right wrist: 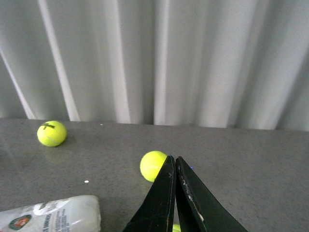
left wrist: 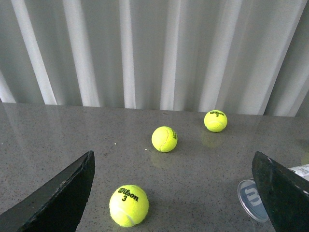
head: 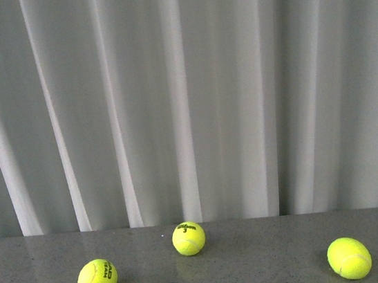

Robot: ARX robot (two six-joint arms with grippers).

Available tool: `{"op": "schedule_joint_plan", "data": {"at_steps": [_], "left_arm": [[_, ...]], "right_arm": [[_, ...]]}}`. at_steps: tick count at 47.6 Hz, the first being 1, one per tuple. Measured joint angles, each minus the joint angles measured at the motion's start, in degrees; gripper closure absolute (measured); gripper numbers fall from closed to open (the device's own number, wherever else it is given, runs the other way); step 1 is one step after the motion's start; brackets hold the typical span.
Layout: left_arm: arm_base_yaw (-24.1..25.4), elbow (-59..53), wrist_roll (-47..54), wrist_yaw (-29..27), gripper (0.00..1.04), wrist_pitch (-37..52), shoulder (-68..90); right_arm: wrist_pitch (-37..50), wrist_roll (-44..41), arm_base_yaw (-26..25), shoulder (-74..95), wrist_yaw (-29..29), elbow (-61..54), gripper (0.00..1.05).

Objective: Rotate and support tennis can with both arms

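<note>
The tennis can lies on its side on the grey table. In the left wrist view its grey round end (left wrist: pixel 251 199) with a whitish "W" shows just beside one finger (left wrist: pixel 282 193) of my left gripper (left wrist: pixel 173 154), which is open and empty. In the right wrist view a white-labelled rounded end (right wrist: pixel 53 215), apparently the same can, lies low beside my right gripper (right wrist: pixel 174 157), which is shut on nothing. Neither the can nor the arms show in the front view.
Five yellow-green tennis balls lie on the table (head: pixel 260 258), three of them in the front view: one left (head: pixel 98 280), one middle (head: pixel 188 238), one right (head: pixel 349 258). One ball (left wrist: pixel 129 206) sits between the left fingers; one (right wrist: pixel 152 165) sits just beyond the right fingertips. A white curtain (head: pixel 183 93) hangs behind.
</note>
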Motion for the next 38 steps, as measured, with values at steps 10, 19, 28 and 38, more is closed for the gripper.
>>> {"op": "schedule_joint_plan", "data": {"at_steps": [10, 19, 28, 38], "left_arm": [[0.0, 0.0, 0.0, -0.02, 0.07, 0.0, 0.0], [0.0, 0.0, 0.0, -0.02, 0.07, 0.0, 0.02], [0.0, 0.0, 0.0, -0.02, 0.07, 0.0, -0.02], [0.0, 0.0, 0.0, -0.02, 0.07, 0.0, -0.02]], "right_arm": [[-3.89, 0.0, -0.72, -6.86, -0.48, -2.99, 1.01], [-5.14, 0.0, -0.74, -11.47, -0.44, -6.86, 1.01], [-11.1, 0.0, -0.74, -18.71, -0.46, -7.37, 1.01], [-17.53, 0.0, -0.74, -25.77, -0.46, -7.67, 1.01]]}}
